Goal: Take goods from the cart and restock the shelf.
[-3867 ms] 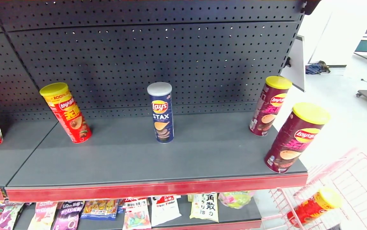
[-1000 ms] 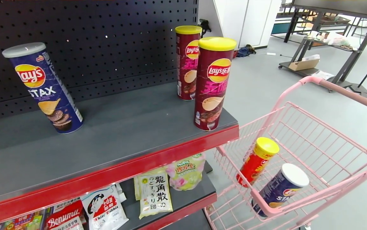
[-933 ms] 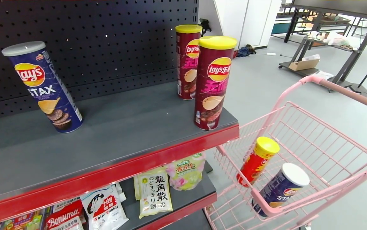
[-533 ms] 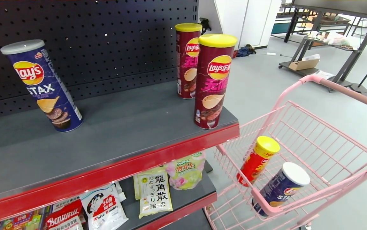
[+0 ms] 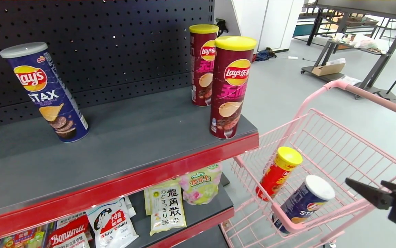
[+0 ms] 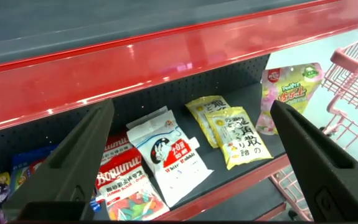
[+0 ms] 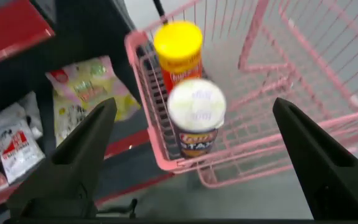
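Note:
A pink wire cart (image 5: 323, 87) stands to the right of the grey shelf (image 5: 132, 141). Inside it lean a red can with a yellow lid (image 5: 277, 174) and a blue can with a white lid (image 5: 301, 203). My right gripper (image 5: 364, 181) hangs open above the cart's near rim, right of the blue can (image 7: 196, 121) and the red can (image 7: 179, 53), with nothing between its fingers. On the shelf stand a blue can (image 5: 44, 93) and two maroon cans, one at the front (image 5: 230, 89) and one behind it (image 5: 203, 65). My left gripper (image 6: 191, 109) is open, below the shelf's red edge.
Snack bags (image 6: 166, 158) lie on the lower shelf (image 5: 198, 213) beside the cart. A wide stretch of the grey shelf between the blue can and the maroon cans is bare. Tables and a box (image 5: 327, 69) stand far behind on the floor.
The head camera has swung right, from the shelf to the cart. In the last half second my right gripper has come in at the right edge over the cart. The cans have not moved.

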Robot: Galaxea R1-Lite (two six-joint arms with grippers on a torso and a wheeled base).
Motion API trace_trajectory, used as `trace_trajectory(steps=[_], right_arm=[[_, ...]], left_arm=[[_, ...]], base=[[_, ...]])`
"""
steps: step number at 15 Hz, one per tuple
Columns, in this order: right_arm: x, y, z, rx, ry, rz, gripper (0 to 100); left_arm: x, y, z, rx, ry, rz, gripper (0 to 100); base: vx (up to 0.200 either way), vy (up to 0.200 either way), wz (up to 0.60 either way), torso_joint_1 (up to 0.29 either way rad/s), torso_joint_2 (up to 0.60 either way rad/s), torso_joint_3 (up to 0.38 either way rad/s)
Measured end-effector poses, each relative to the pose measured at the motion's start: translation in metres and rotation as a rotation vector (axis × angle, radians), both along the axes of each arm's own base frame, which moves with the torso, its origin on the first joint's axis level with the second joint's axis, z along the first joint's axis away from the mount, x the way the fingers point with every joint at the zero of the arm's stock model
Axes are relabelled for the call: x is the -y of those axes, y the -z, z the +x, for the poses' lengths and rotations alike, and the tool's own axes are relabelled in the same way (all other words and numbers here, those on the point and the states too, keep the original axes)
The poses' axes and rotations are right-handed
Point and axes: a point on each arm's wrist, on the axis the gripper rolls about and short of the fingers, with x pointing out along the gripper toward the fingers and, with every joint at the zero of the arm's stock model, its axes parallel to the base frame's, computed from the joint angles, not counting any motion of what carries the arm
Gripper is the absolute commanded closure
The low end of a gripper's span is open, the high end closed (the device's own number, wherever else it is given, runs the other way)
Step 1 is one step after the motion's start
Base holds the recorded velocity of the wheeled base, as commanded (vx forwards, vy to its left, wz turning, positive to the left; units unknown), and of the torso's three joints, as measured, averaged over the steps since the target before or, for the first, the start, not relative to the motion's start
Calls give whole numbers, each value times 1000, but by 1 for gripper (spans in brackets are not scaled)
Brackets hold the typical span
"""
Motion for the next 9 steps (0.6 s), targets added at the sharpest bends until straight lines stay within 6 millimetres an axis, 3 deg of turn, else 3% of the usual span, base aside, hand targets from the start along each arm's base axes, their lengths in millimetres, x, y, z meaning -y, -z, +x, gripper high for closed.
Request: trace_trajectory(steps=[3,9], right_arm=[[-4,31,18,-166,-23,-6,0],[-18,55,38,-327,-90,-30,0]], left_arm=[[0,0,0,0,0,0,0],[0,0,0,0,0,0,0]], base=[[0,0,0,0,0,0],[0,0,0,0,0,0]])
